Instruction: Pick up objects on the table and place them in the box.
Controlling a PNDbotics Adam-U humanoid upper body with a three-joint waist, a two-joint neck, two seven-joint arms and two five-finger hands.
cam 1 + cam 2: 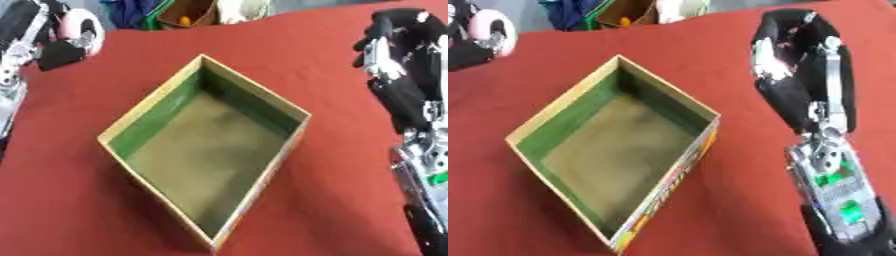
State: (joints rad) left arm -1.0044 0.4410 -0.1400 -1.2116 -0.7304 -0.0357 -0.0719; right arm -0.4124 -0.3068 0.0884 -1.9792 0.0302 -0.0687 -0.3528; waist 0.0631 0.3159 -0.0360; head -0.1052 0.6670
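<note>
An open cardboard box (pixel 157 117) with green inner walls stands cornerwise in the middle of the red tablecloth. Its brownish floor holds nothing. At the far left my left hand (pixel 58 52) is raised above the cloth, fingers curled round a round white and pink thing (pixel 83 26). I cannot make out what that thing is. My right hand (pixel 798 65) hangs over the cloth to the right of the box, level with its far corner. Its fingers are relaxed and hold nothing.
Beyond the table's far edge lie a blue cloth (pixel 131 12), a brown container (pixel 188 14) with something orange in it, and a white thing (pixel 241 10). Red cloth (pixel 332 165) surrounds the box on all sides.
</note>
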